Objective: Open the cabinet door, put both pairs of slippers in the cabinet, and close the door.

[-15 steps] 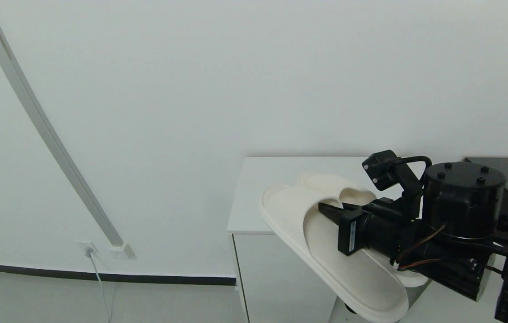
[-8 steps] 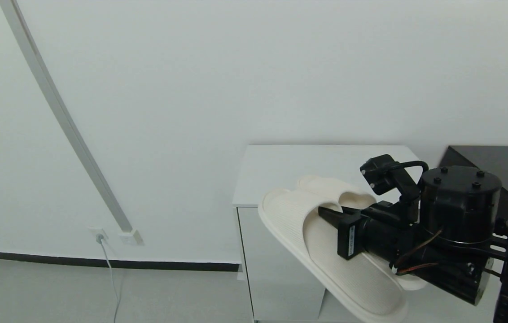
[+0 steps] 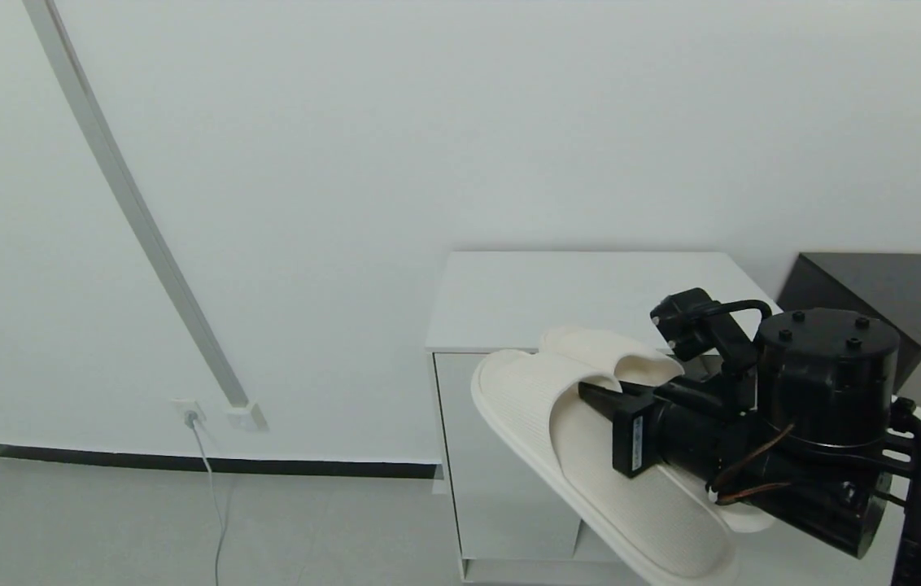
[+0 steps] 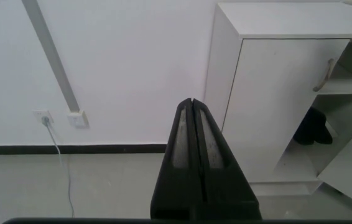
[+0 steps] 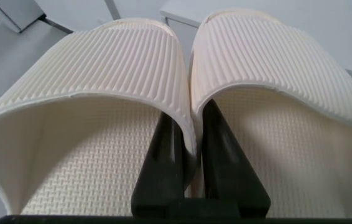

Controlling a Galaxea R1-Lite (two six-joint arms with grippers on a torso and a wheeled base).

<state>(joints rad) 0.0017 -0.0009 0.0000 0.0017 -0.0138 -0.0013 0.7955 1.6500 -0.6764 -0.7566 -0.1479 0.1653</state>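
A pair of cream ribbed slippers (image 3: 534, 407) hangs in the air in front of the white cabinet (image 3: 574, 293), toes pointing left and up. My right gripper (image 3: 595, 391) is shut on them. In the right wrist view its fingers (image 5: 163, 155) sit one in each slipper (image 5: 101, 74) and pinch the two inner walls together. My left gripper (image 4: 191, 106) is shut with nothing in it, low and some way off from the cabinet (image 4: 275, 106). There the cabinet's right half stands open, with a shelf (image 4: 344, 84) and a dark object (image 4: 313, 127) inside.
A black table (image 3: 892, 293) stands to the right of the cabinet. On the white wall to the left are a slanted grey strip (image 3: 127, 195) and a socket with a hanging cable (image 3: 192, 419). Bare grey floor (image 3: 143, 529) lies left of the cabinet.
The whole head view has shifted and now takes in more of the cabinet's front and the floor. My right gripper keeps the same hold on the slippers.
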